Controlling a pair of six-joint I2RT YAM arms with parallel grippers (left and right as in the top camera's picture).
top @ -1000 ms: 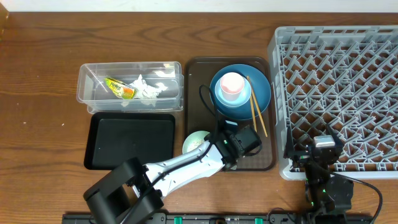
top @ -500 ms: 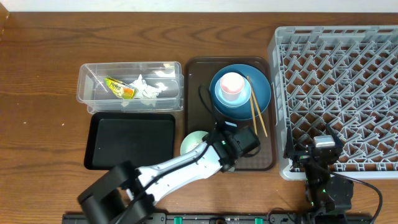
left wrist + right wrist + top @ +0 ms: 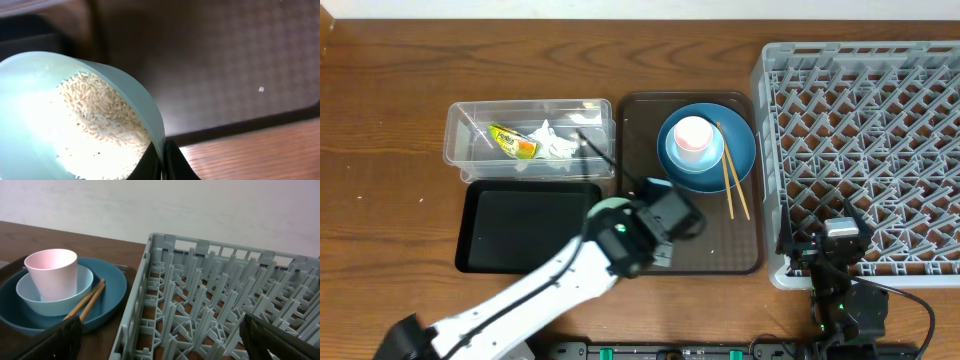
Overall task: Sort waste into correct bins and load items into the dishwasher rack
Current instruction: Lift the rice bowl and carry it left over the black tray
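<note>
My left gripper (image 3: 163, 162) is shut on the rim of the pale green bowl (image 3: 75, 115), which holds white rice (image 3: 105, 120). From overhead only an arc of the bowl (image 3: 608, 206) shows, between the black tray (image 3: 530, 228) and the brown serving tray (image 3: 720, 245). The clear tub (image 3: 470, 130) holds the yellow-green wrapper (image 3: 512, 142) and tissue (image 3: 555, 142). A pink cup (image 3: 692, 135) sits in the light-blue bowl (image 3: 678, 168) on the blue plate (image 3: 740, 150), with chopsticks (image 3: 732, 180) beside them. My right gripper (image 3: 160, 345) is open at the rack's (image 3: 865, 150) near left corner.
One loose rice grain (image 3: 260, 89) lies on the brown serving tray. The left arm stretches from the table's front edge across the black tray's right corner. The rack fills the right side of the table.
The left arm has swung up and to the left, carrying the pale green bowl from the serving tray's front left corner toward the black tray. The right arm has not moved.
</note>
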